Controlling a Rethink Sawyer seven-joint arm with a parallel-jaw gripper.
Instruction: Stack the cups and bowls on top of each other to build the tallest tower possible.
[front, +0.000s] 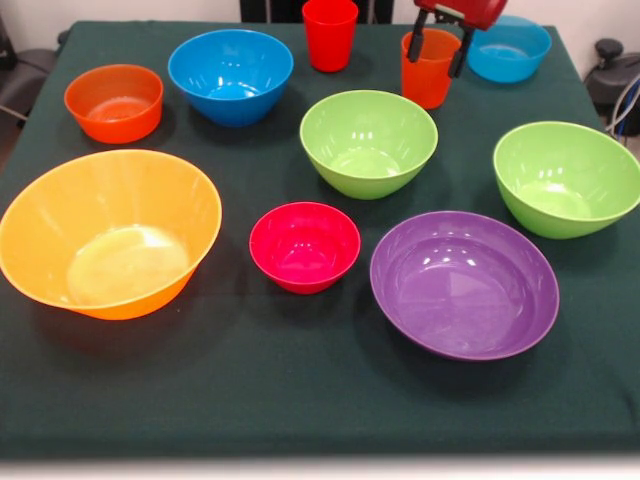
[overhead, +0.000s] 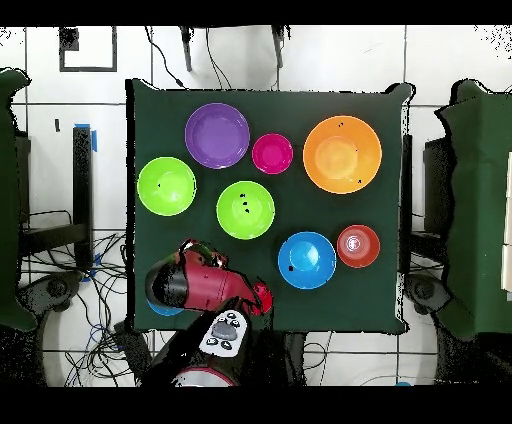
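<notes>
My gripper (front: 438, 47) is at the back right of the front view, open. Its two black fingers (front: 417, 42) stand on either side of the rim of the orange cup (front: 429, 72), which stands upright on the table. The red cup (front: 330, 33) stands to its left and shows in the overhead view (overhead: 262, 297). The big orange bowl (front: 110, 235) (overhead: 342, 153), small crimson bowl (front: 304, 246) (overhead: 272, 153) and purple bowl (front: 464, 283) (overhead: 217, 135) sit apart at the front. No stack stands. In the overhead view the arm (overhead: 205, 285) hides the orange cup.
Two lime bowls (front: 368, 142) (front: 566, 177) sit mid-table. A blue bowl (front: 230, 75) and small orange bowl (front: 113, 102) sit back left. Another blue bowl (front: 509, 48) sits just right of the gripper. A dark green cloth (front: 300, 390) covers the table.
</notes>
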